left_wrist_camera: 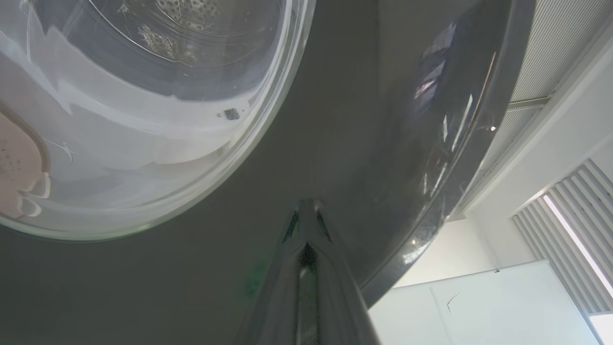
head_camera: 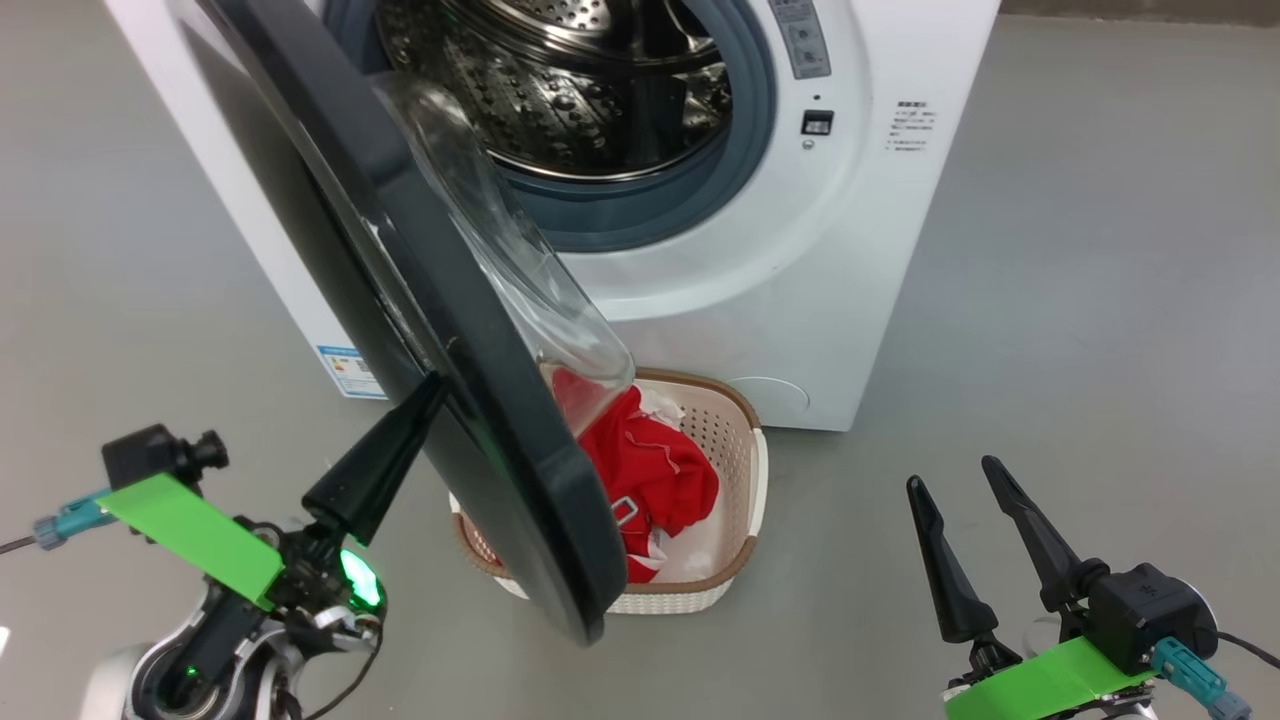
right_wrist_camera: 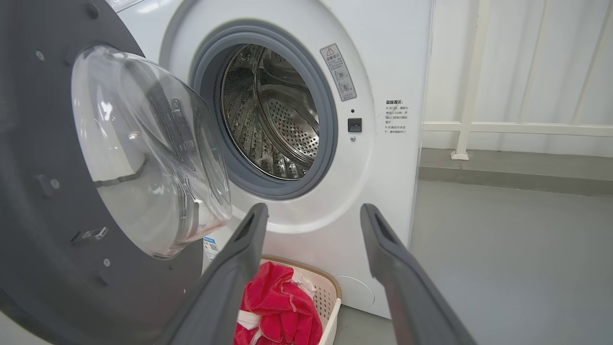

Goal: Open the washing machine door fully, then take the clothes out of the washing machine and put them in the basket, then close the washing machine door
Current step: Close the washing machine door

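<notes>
The washing machine [head_camera: 800,280] [right_wrist_camera: 383,72] stands with its steel drum [head_camera: 580,90] showing no fabric. The washing machine door [head_camera: 440,300] [right_wrist_camera: 38,191] hangs partly open, its clear bowl window over the basket. My left gripper [head_camera: 432,383] is shut on nothing. Its fingertips [left_wrist_camera: 306,206] touch the door's glossy black outer face [left_wrist_camera: 335,120] beside the window. The red clothes [head_camera: 655,470] [right_wrist_camera: 278,306] lie in the cream basket [head_camera: 740,420] [right_wrist_camera: 330,287] on the floor before the machine, partly hidden by the door. My right gripper [head_camera: 952,474] [right_wrist_camera: 313,210] is open, low to the right, holding nothing.
A blue label [head_camera: 350,372] sits low on the machine's front. Grey floor [head_camera: 1100,350] stretches to the right of the machine. In the right wrist view a white railing [right_wrist_camera: 469,127] and a pale curtain stand behind, to the right.
</notes>
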